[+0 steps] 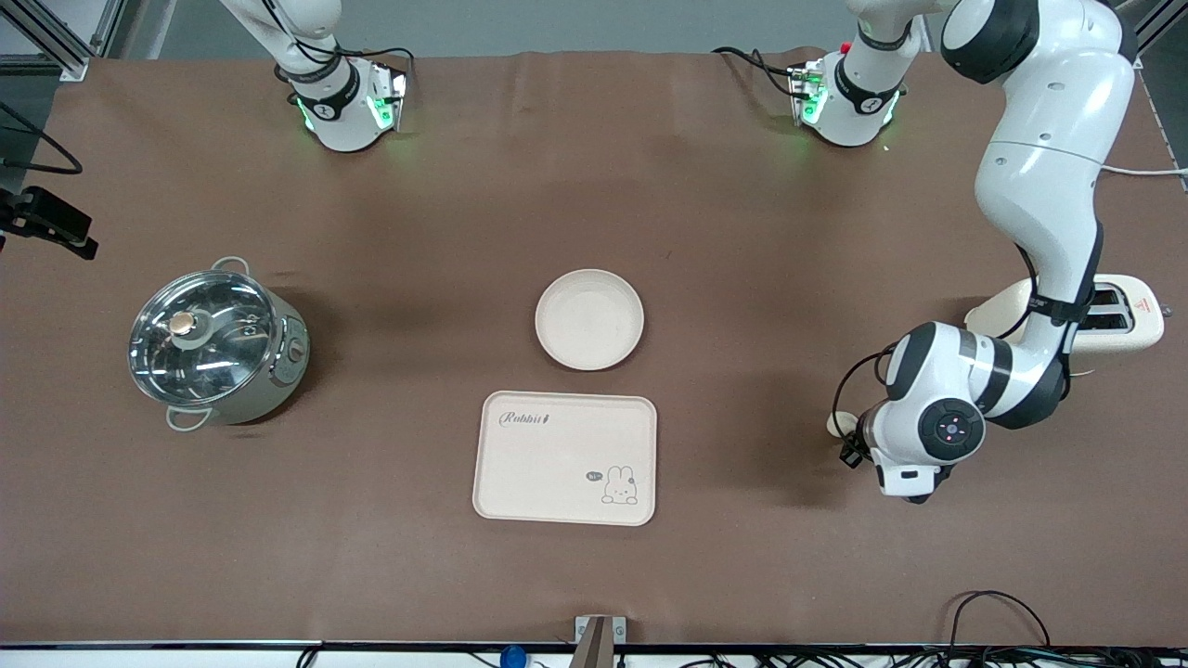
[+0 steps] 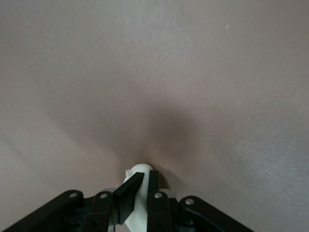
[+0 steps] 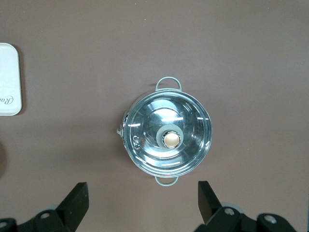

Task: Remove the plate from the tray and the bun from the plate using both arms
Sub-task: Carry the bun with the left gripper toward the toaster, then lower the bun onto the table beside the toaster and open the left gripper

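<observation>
**Q:** Cream-white and oval — where does the small bread bun [image 2: 136, 175] lie?

**A:** Pinched between the pressed-together black fingers of the left gripper [image 2: 140, 191], low at the brown table [image 1: 390, 557], toward the left arm's end. Only a sliver of it shows in the front view, beside the white wrist.

**Q:** What surrounds it?

**A:** A cream toaster [image 1: 1118, 320] stands farther from the front camera, partly hidden by the left arm. The round cream-beige plate [image 1: 589, 319] sits mid-table, just beside the rectangular cream rabbit tray [image 1: 564, 457], which lies nearer the camera.

**Q:** And the right gripper [image 3: 142, 200]?

**A:** Spread wide, high over the lidded steel pot [image 1: 215, 343]; that arm waits.
</observation>
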